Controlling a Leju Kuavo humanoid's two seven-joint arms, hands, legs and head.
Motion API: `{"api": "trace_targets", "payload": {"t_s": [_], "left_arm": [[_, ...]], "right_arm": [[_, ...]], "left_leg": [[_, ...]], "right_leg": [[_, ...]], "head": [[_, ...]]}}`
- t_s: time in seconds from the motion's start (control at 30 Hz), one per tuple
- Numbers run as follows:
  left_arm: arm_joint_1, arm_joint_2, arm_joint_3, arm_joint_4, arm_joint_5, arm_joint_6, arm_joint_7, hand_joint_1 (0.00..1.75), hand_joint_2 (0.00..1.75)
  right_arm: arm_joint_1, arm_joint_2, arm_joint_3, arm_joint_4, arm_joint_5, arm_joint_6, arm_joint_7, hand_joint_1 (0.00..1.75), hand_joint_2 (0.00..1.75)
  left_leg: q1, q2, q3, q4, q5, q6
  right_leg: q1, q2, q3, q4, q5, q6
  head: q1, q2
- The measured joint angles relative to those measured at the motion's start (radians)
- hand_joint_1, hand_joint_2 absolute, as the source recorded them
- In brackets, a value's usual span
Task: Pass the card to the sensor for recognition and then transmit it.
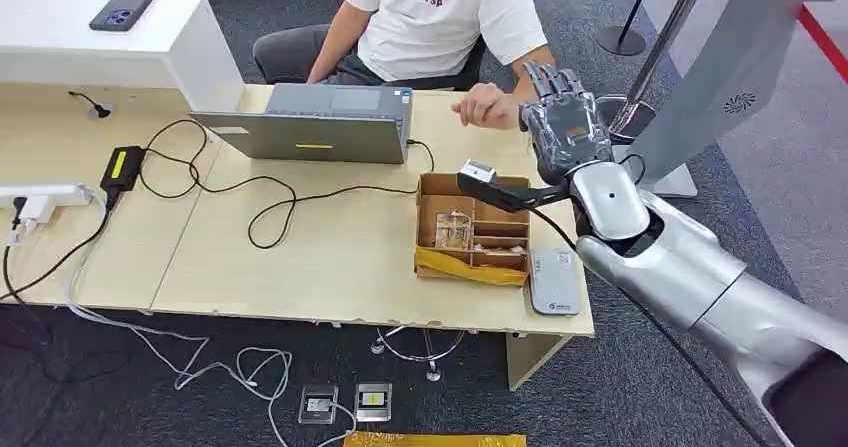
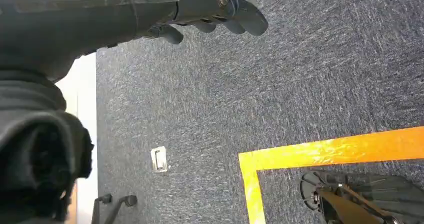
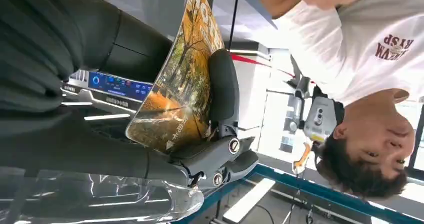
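My right hand (image 1: 565, 117) is raised above the table's far right corner, fingers pointing up toward a seated person. In the right wrist view that hand (image 3: 150, 149) pinches a card (image 3: 180, 78) printed with autumn trees between thumb and fingers; the card bends slightly. The person's hand (image 1: 485, 107) is held up above the table just left of mine, apart from it. A flat grey sensor pad (image 1: 553, 279) lies at the table's near right corner, below my forearm. My left hand (image 2: 210, 11) hangs over the dark carpet with its fingers apart and nothing in them.
A cardboard organiser box (image 1: 470, 232) stands beside the sensor pad. A grey laptop (image 1: 315, 122) and black cables (image 1: 250, 192) occupy the table's middle. A power strip (image 1: 40, 202) lies at the left. Yellow floor tape (image 2: 320, 151) marks the carpet.
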Motion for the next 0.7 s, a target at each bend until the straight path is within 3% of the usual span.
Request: {"api": "trace_targets", "payload": {"t_s": [0.2,0.3,0.47,0.7], "left_arm": [[0.000,0.001,0.000,0.000,0.008,0.002,-0.001,0.00,0.00],[0.000,0.001,0.000,0.000,0.025,0.005,-0.003,0.00,0.00],[0.004,0.001,0.003,0.000,0.050,0.010,-0.003,0.00,0.00],[0.007,0.001,0.004,0.000,0.070,0.021,-0.001,0.00,0.00]], "right_arm": [[-0.001,0.002,0.011,0.008,-0.026,-0.020,-0.001,1.75,1.75],[0.015,0.001,0.002,0.009,-0.082,-0.109,0.003,1.75,1.75],[0.133,-0.042,-0.058,-0.032,-0.102,-0.259,0.038,1.75,1.75],[0.312,-0.104,-0.178,-0.104,-0.054,-0.289,0.042,1.75,1.75]], "left_leg": [[0.000,0.000,0.000,0.000,0.000,0.000],[0.000,0.000,0.001,0.000,0.000,0.000],[0.000,0.000,0.002,0.000,0.000,0.000],[0.000,0.004,0.003,0.000,-0.001,-0.001]], "right_leg": [[0.000,0.000,0.000,0.000,0.000,0.000],[0.000,0.001,0.000,0.000,0.000,0.000],[0.000,0.001,0.001,0.000,0.000,0.000],[0.000,0.003,0.001,-0.001,0.000,0.000]], "head": [[0.000,0.000],[0.000,0.000],[0.001,0.000],[0.000,0.000]]}}
